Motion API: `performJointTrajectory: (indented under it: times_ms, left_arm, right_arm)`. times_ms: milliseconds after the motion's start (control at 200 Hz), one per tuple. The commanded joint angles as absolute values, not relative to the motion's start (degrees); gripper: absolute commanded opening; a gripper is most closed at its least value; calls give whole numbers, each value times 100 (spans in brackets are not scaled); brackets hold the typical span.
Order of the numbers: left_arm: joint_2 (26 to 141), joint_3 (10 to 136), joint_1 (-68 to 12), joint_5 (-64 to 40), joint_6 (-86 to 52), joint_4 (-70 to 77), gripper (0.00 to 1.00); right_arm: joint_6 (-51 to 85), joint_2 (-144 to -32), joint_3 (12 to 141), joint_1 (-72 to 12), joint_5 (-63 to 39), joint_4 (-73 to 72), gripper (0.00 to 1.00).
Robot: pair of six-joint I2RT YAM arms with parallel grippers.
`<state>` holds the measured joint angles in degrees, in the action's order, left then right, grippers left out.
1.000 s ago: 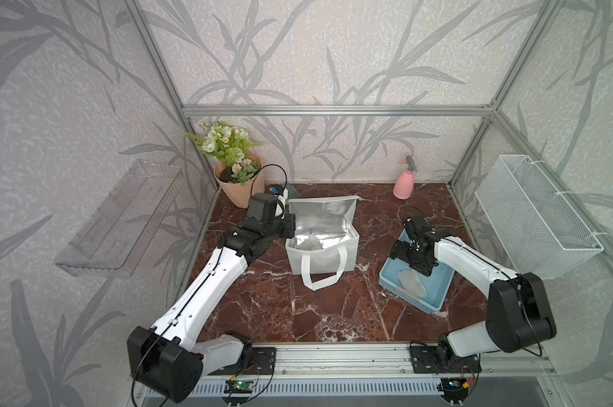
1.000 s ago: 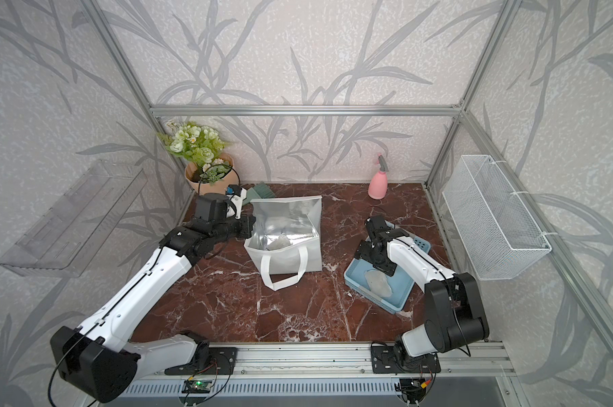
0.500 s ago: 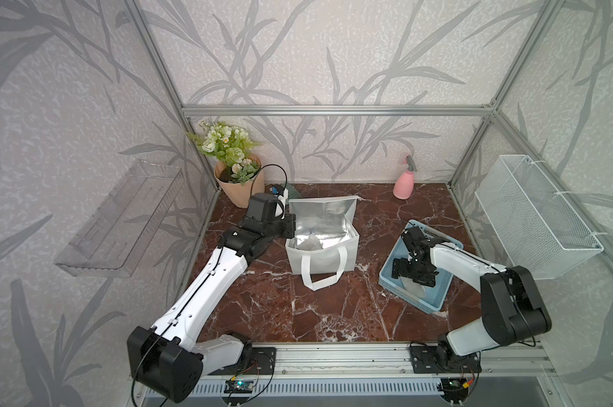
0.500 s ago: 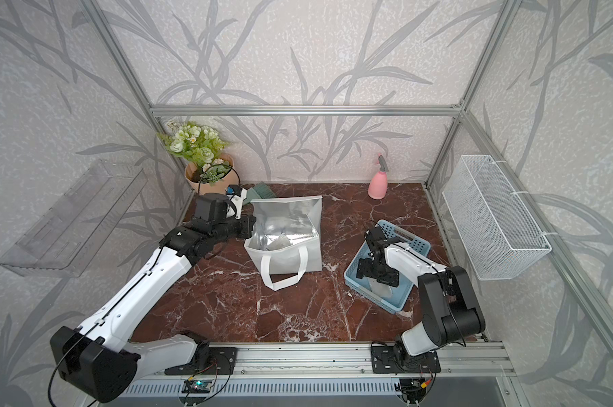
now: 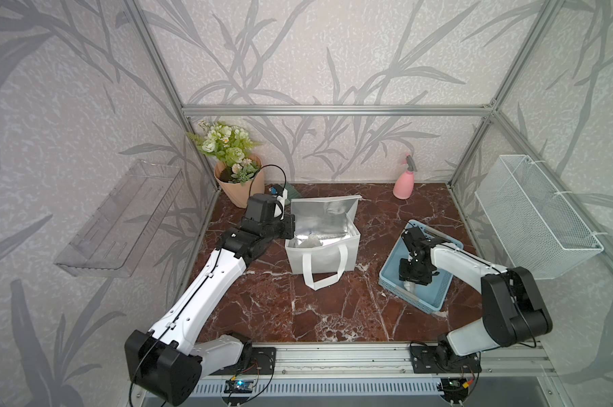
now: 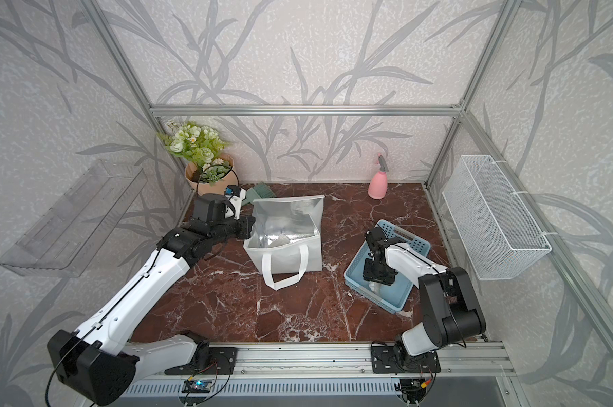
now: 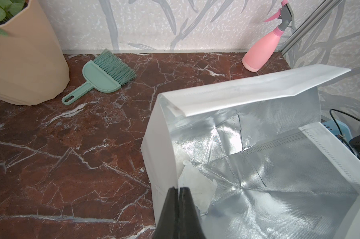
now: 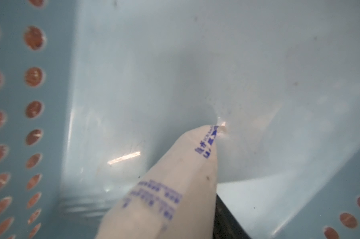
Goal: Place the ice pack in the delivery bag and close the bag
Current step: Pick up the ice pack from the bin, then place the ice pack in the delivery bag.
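Ice pack (image 8: 164, 196): white pouch with blue print, lying in the blue tray (image 5: 408, 298). The tray sits on the right-arm side of the delivery bag (image 5: 321, 257), apart from it. The pack looks like a soft, filled film pouch. It is probably floppy and fairly heavy for its bulk, with a smooth, likely slick skin, so it should sag on either side of a pinch. The seams are the likely weak spot. Best hold, as judged: across the plump body near the middle, not a corner or the thin sealed edge, so it hangs balanced and doesn't slip out. The right gripper (image 5: 414, 282) is down in the tray with its jaws part closed around the pack. One dark finger (image 8: 226, 219) lies flush on the pack's side and the other is hidden behind the pouch. It reads as a pinch, but how firm can't be told. The pack's far tip touches the tray floor. The bag's mouth faces up, its foil-lined flap lid (image 5: 324, 208) stands at the far side, and a loop handle (image 5: 324, 278) droops down the front. The left gripper (image 7: 178, 207) is on the bag's side away from the tray, jaws fully closed on the bag's top rim, apparently steadying the mouth. A pale crumpled item (image 7: 195, 186) lies inside the bag in the corner by that gripper; can't tell what it is. The bag walls are thin fabric and will likely fold if clipped, so the pack should come in from above the mouth.
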<state>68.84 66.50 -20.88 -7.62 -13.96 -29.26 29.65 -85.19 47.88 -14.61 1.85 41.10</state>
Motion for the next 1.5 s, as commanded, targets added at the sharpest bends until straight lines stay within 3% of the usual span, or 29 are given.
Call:
performJointTrajectory:
  times_ms: [0, 140, 245, 475, 730, 1140, 1310, 1495]
  left_arm:
    - [6802, 6631, -2083, -791, -1365, -2911, 4]
    - [6820, 6636, -2083, -804, -1362, -2892, 4]
    - [6833, 6627, -2083, -810, -1360, -2890, 4]
    - [6822, 6621, -2083, -820, -1356, -2856, 4]
    - [6805, 6601, -2083, -804, -1349, -2883, 4]
    - [6777, 6639, -2083, -837, -1332, -2933, 4]
    - [6776, 6748, -2074, -784, -1387, -3023, 4]
    - [6825, 6835, -2074, -801, -1414, -3054, 4]
  right_arm:
    - [3045, -8051, 4831, -1468, 225, 4381, 43]
    - [2999, -7564, 5069, -1467, 246, 4658, 36]
    - [2953, -7145, 5251, -1463, 167, 4800, 21]
    - [2854, -6661, 5666, -1462, 236, 5033, 21]
    - [2219, -6490, 7207, -1903, -714, 4555, 22]
    - [-190, -8908, 9854, -3672, -1959, 3329, 22]
    - [-1111, -10012, 10894, -3979, -2356, 4154, 22]
    - [-2224, -10898, 11496, -4437, -1818, 5205, 22]
